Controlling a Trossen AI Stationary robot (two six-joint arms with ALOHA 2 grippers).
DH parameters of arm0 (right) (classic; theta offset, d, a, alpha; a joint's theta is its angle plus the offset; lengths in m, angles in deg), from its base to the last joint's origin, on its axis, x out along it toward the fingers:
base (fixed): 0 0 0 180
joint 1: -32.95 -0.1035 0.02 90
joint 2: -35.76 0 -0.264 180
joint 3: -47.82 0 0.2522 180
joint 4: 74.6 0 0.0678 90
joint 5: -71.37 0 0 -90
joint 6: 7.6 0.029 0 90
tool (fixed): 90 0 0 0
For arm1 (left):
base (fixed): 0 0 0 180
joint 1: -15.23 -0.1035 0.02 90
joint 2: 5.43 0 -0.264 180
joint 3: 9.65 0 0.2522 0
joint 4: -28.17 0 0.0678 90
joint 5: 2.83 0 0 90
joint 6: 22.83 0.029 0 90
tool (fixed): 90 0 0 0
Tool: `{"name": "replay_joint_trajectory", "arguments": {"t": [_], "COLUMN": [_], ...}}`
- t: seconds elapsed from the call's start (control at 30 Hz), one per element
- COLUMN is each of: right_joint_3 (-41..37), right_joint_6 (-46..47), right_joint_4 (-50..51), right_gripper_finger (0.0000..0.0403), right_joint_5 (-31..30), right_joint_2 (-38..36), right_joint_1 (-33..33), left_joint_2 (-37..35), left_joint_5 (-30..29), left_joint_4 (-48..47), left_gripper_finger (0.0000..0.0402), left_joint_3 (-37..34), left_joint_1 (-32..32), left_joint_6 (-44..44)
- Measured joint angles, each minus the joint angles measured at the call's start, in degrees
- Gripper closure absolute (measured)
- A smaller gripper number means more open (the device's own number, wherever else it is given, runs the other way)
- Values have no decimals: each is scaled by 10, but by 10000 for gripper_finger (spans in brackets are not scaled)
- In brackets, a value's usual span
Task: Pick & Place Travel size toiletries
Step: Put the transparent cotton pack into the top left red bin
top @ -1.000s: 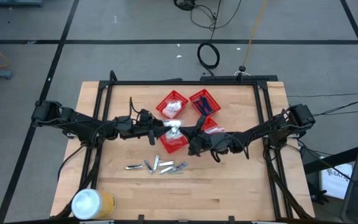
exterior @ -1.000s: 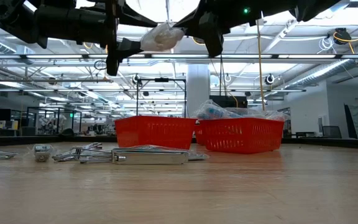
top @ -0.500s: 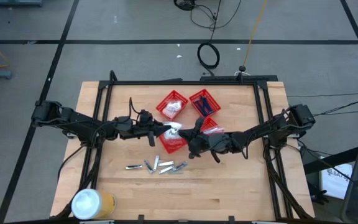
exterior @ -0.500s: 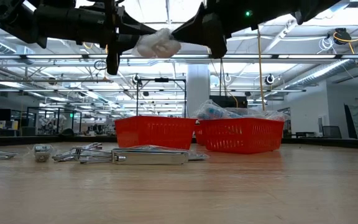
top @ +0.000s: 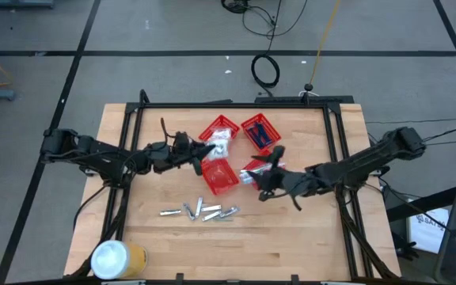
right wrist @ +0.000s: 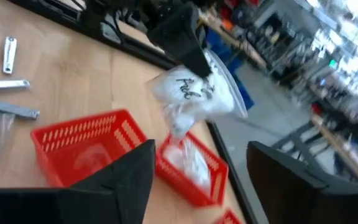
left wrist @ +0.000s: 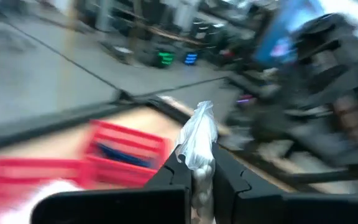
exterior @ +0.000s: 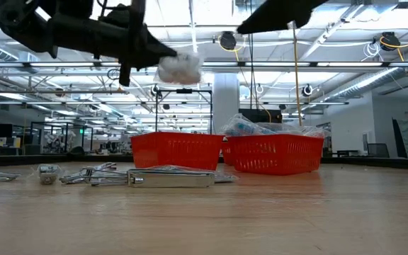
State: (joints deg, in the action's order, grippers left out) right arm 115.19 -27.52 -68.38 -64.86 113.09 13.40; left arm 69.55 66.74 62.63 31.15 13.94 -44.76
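The left jaws [top: 205,153] pinch a white sachet bag [right wrist: 191,93] above the red baskets [top: 220,176]; the right jaws [top: 249,179] gape wide, empty, beside it.

White sachet [exterior: 179,69] aloft; silvery tubes [top: 200,210] tabletop

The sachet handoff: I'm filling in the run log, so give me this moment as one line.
left end effector: shut on white sachet | right end effector: open, apart | sachet: airborne above red baskets
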Motion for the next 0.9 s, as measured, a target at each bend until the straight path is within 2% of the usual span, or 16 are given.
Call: {"name": "replay_joint_trajectory", "arguments": {"t": [0.17, 0.37, 0.53, 0.63, 0.73, 0.9], "right_joint_3": [-1, -63, -145, -185, -217, -245], "right_joint_6": [87, 102, 73, 49, 25, 12], "right_joint_4": [113, 105, 3, -61, -111, -146], "right_gripper_finger": [152, 165, 176, 182, 185, 189], "right_joint_5": [0, -3, -4, -3, -3, -2], "right_joint_2": [-58, -106, -155, -186, -213, -244], "right_joint_1": [3, 14, 28, 29, 29, 29], "left_joint_2": [0, 51, 132, 181, 220, 270], "left_joint_5": [-39, -42, -61, -102, -138, -138], "left_joint_4": [-130, -364, -375, -379, -375, -375], "left_gripper_finger": [390, 393, 388, 381, 386, 389], "left_joint_3": [59, 206, 272, 292, 302, 304], "left_joint_1": [-63, -110, -113, -112, -114, -123], "left_joint_6": [33, 108, 228, 281, 296, 296]}}
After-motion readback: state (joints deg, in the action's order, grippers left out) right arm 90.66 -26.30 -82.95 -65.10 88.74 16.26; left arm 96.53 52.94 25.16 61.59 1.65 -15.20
